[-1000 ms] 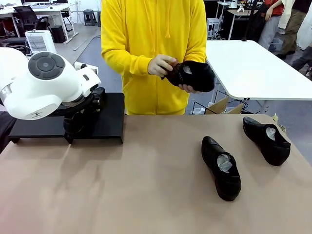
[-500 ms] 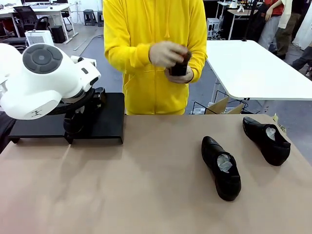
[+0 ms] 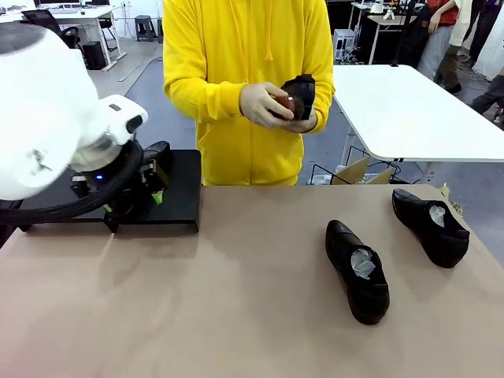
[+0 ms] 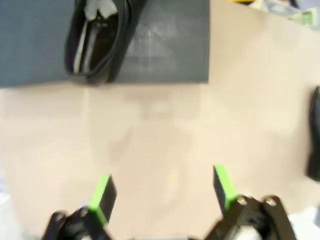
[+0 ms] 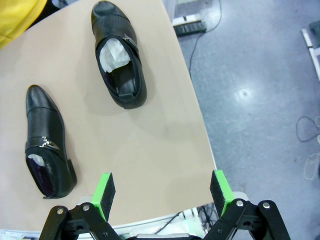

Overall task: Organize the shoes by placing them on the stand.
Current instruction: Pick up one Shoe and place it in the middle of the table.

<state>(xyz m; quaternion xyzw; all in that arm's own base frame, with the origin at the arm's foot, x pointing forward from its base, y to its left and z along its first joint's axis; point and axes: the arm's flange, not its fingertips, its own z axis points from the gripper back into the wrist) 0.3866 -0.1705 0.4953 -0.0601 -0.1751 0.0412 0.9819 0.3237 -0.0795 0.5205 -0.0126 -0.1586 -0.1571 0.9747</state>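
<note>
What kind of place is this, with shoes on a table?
Probably a robotics lab: a white robot arm at the brown table, a white workbench behind the person, bare grey floor.

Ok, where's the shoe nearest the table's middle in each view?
Front: the shoe lies right of centre on the table.
Left wrist: likely the shoe, dark, cut off at the right edge.
Right wrist: the shoe sits lower left, buckle showing.
Shared landmark: the tan table under it.

The tan table (image 3: 236, 315) carries the stand (image 4: 165, 50) ahead of the left fingers (image 4: 102, 197), and a shoe (image 5: 120, 45) and a second shoe (image 5: 47, 140) ahead of the right fingers (image 5: 105, 192).
</note>
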